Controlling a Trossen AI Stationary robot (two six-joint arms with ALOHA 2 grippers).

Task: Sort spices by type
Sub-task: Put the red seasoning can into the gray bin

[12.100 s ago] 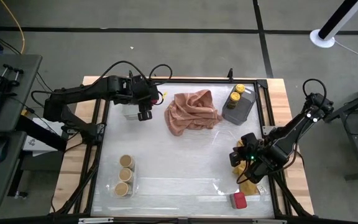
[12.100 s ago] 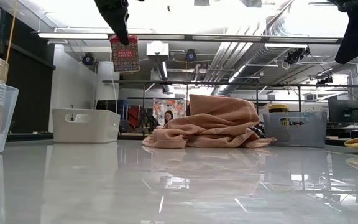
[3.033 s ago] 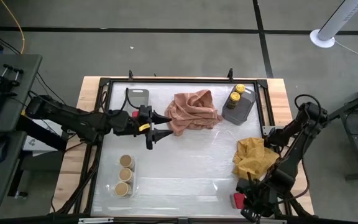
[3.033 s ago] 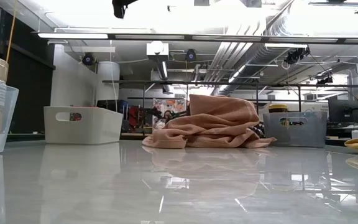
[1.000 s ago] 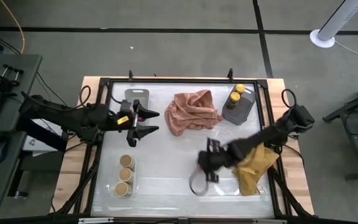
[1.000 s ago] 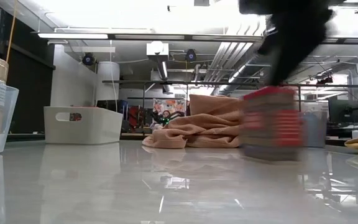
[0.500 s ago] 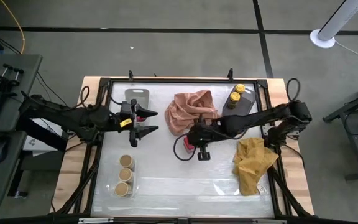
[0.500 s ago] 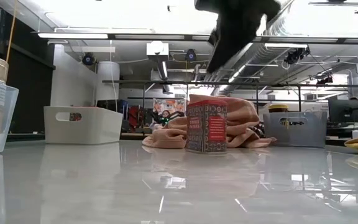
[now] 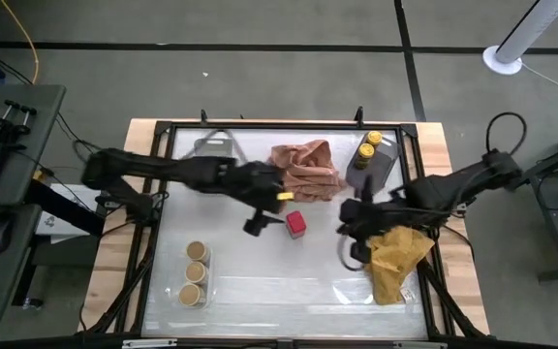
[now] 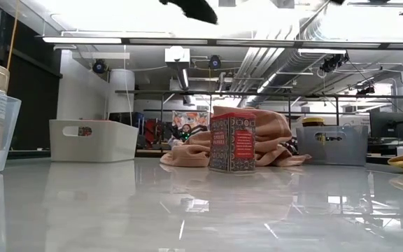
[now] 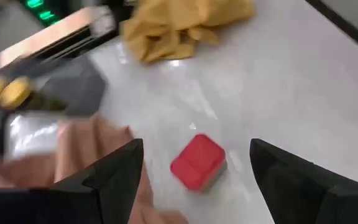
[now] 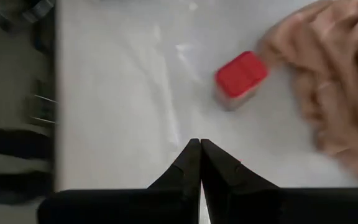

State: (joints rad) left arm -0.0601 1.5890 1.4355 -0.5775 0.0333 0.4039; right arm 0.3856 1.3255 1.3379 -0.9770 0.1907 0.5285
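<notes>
A red boxy spice container stands upright on its base on the white table, just in front of the pink cloth; it also shows in the low view. My left gripper hovers open just to its left and above it, and the box shows between and beyond its fingers. My right gripper is shut and empty, to the right of the box and raised. Three tan-lidded jars stand at the near left. Yellow-lidded jars sit in the grey tray.
A yellow cloth lies at the near right under my right arm. A white bin stands at the far left. The black frame runs round the table. Bare table lies in front of the red box.
My right gripper has carried the red box from the near right to the table's middle, set it upright by the pink cloth, then drawn back right and up without it. My left gripper has swung from the far left toward the box, rolling and tipping downward.
</notes>
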